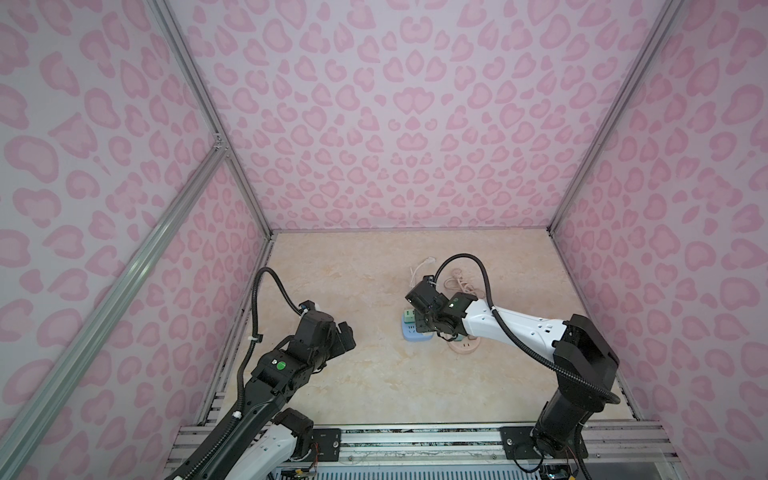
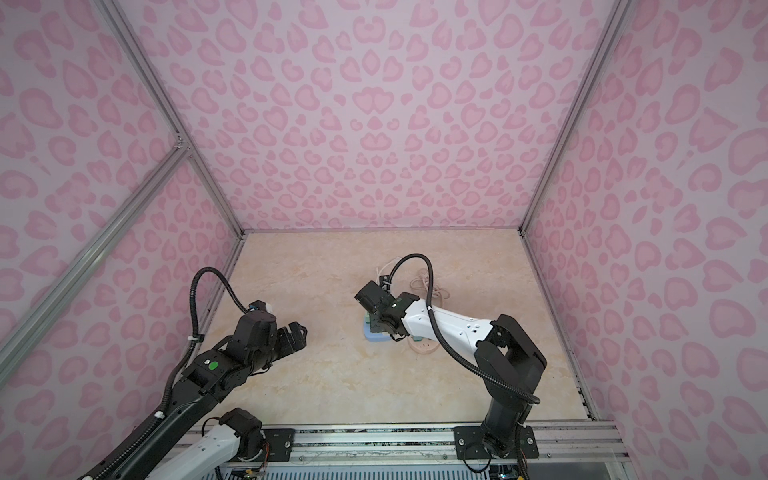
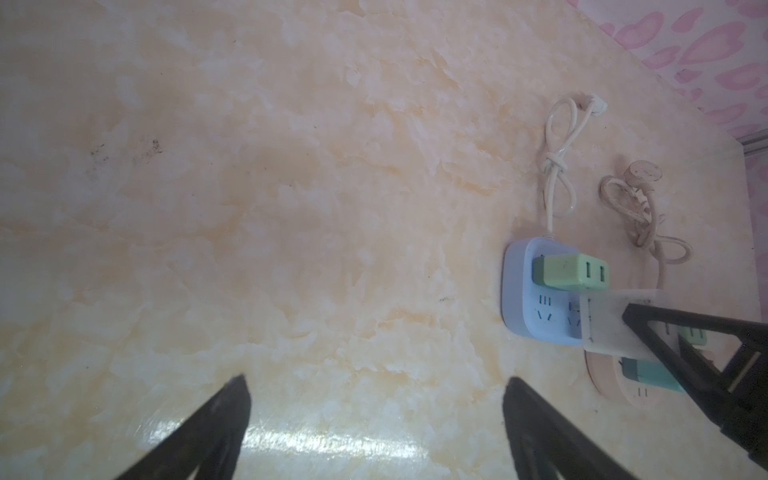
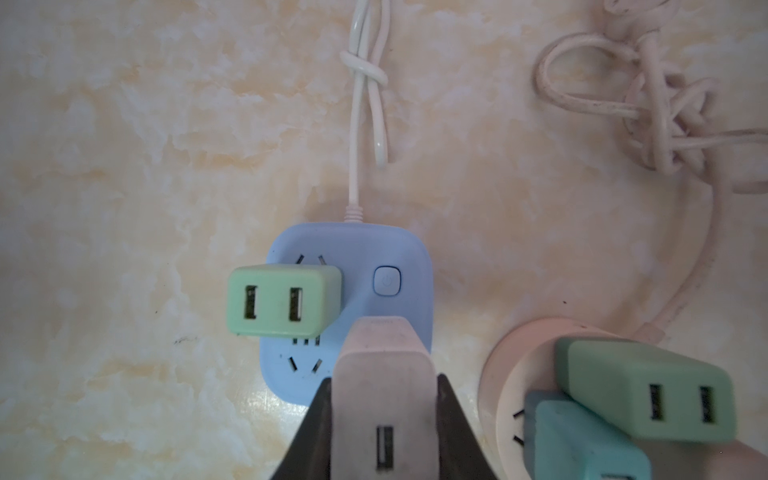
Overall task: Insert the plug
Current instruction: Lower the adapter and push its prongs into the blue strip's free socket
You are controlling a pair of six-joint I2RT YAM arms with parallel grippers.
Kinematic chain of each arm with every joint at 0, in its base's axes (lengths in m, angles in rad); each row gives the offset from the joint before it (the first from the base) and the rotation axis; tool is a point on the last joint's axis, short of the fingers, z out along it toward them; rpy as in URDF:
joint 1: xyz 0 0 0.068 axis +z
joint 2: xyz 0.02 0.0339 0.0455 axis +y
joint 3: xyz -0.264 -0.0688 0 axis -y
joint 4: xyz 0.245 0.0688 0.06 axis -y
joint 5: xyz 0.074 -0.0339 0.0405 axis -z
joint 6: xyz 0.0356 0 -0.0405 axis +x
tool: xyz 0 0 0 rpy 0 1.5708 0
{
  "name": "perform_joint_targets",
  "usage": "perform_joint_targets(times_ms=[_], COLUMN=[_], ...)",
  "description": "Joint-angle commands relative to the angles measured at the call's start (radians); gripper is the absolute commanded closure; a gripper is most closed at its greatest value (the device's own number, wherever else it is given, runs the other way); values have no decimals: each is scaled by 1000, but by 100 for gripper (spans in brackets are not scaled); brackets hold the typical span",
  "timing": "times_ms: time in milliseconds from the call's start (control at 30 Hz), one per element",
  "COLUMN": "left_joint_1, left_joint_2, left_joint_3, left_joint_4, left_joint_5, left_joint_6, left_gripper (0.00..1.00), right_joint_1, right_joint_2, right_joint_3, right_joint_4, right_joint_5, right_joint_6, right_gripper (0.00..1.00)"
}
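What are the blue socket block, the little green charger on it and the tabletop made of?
The blue socket block: most likely moulded plastic, matte; even colour, rounded corners, no glare. The green charger: similar matte plastic, rounded edges; its two slots look metal-lined. The tabletop: marble-patterned, glossy, with a bright reflection; whether stone or printed laminate cannot be told.

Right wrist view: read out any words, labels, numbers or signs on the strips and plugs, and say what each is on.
Power symbol, a circle with a stroke: on the button of the blue power strip.
Possible faint marking on the pink plug: too blurred to read.
No words, brands or numbers readable elsewhere.
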Motion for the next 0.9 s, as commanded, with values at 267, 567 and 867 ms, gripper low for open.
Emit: perform_joint_targets(times_ms=[267,567,867], left_joint_1=[0,0,0], left_joint_2=[3,11,20], left_joint_3=[-5,-19,-30], left_joint_4=[27,60,81], left_joint_5=[-29,-15,-19], left_joint_6=[26,27,23], left_gripper=[3,3,3], right_joint_1=[-12,-20,29], right_joint_2=[84,132,174], right_joint_3=[57,64,26], right_joint_4=[-202,-211,-179], right_joint_5=[-15,-61,63], right_joint_6=[2,8,116], right_gripper=[100,100,100])
